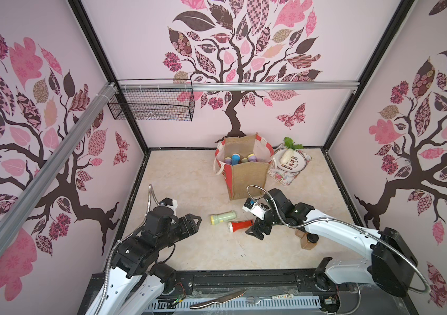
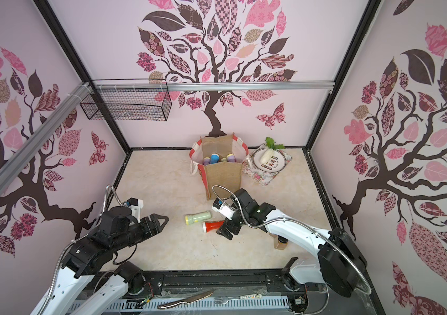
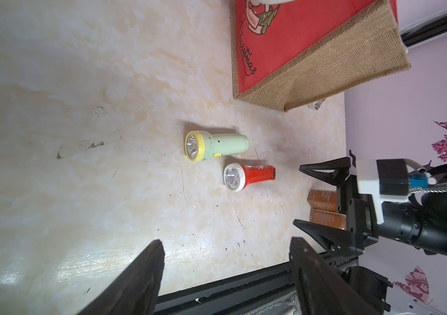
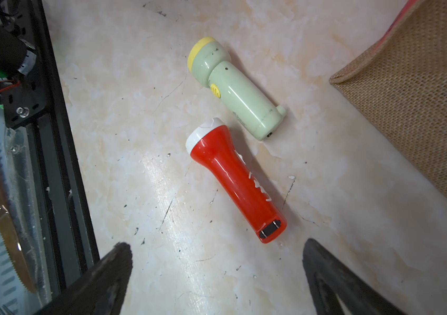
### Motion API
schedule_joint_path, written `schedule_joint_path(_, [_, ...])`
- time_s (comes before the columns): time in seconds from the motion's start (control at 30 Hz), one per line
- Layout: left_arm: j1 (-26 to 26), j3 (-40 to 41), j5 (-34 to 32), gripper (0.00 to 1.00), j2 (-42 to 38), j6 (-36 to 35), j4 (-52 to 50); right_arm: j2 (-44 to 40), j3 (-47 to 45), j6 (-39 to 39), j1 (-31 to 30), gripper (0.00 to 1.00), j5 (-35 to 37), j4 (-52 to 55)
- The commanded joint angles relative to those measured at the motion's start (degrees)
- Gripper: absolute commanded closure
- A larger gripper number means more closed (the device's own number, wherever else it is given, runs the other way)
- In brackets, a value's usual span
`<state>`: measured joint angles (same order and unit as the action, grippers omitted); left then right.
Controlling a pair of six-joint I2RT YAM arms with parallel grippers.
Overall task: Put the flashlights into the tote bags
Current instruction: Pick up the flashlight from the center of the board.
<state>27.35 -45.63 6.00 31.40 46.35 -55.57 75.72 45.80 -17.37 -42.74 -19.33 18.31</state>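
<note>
**Red flashlight** (image 4: 237,182): lay flat near the table's centre, white head to the left, tail to the right. Not yet gripped.

**Green flashlight** (image 4: 234,90): lay just on the far-left side of the red one, close but apart, head also to the left.

**Other flashlights**, among them a blue one (image 1: 235,159): stood inside the bag (image 1: 246,180), upright and open-mouthed farther back.

**Right gripper** (image 1: 256,231): sat low, just right of the red tail. Fingers spread wide, empty.

**Left gripper** (image 1: 196,222): hung well apart at the left. Fingers partly spread, empty.

**Jars** (image 1: 309,240): stood just right of the right gripper, partly hidden under the arm.

Hazards, as judged:
- Could roll away if one finger met the round red body first.
- Could be shoved into the green neighbour, given the narrow gap on the far side.
- Could slip out if pinched on the tapering neck.
- Could topple the jars on the lift, with the arm so near them.
- Could catch the soft rim, or land on the crowded heads inside, at the drop.
</note>
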Motion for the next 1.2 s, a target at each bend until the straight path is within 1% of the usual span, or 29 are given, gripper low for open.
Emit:
schedule_joint_path(0.0, [-0.4, 0.5, -2.0, 0.24, -0.4, -0.7, -2.0, 2.7, 2.6, -4.9, -0.3, 0.0, 2.3, -0.3])
schedule_joint_path(0.07, [-0.4, 0.6, -1.3, 0.24, -0.7, -0.5, -2.0, 3.2, 2.8, -6.3, -0.4, 0.0, 2.3, -1.2])
schedule_joint_path(0.17, [-0.4, -0.4, -3.7, 0.24, -1.0, -0.4, -4.4, 5.2, 3.7, -9.2, -0.3, 0.0, 0.6, -1.0])
schedule_joint_path(0.37, [-0.4, 0.3, -4.4, 0.24, -1.3, -0.3, -6.4, 9.3, 4.9, -11.6, -0.3, 0.0, -0.4, -2.4])
schedule_joint_path(0.6, [-0.4, -0.2, -3.7, 0.24, -0.8, -0.9, -6.6, 14.7, 7.6, -9.6, -0.5, 0.01, 0.8, -4.8])
schedule_joint_path(0.77, [-0.4, -0.1, -4.2, 0.24, -1.5, -1.0, -7.8, 18.4, 9.0, -8.0, -1.5, 0.02, 4.7, -4.9])
schedule_joint_path(1.03, [-0.4, -0.3, -4.6, 0.23, -0.5, -2.9, -8.4, 21.3, 9.5, -7.5, -2.6, 0.05, 5.5, -4.7])
schedule_joint_path(1.17, [-0.4, -0.5, -4.5, 0.23, 0.1, -3.7, -8.1, 21.5, 9.0, -7.2, -2.8, 0.07, 6.1, -4.7])
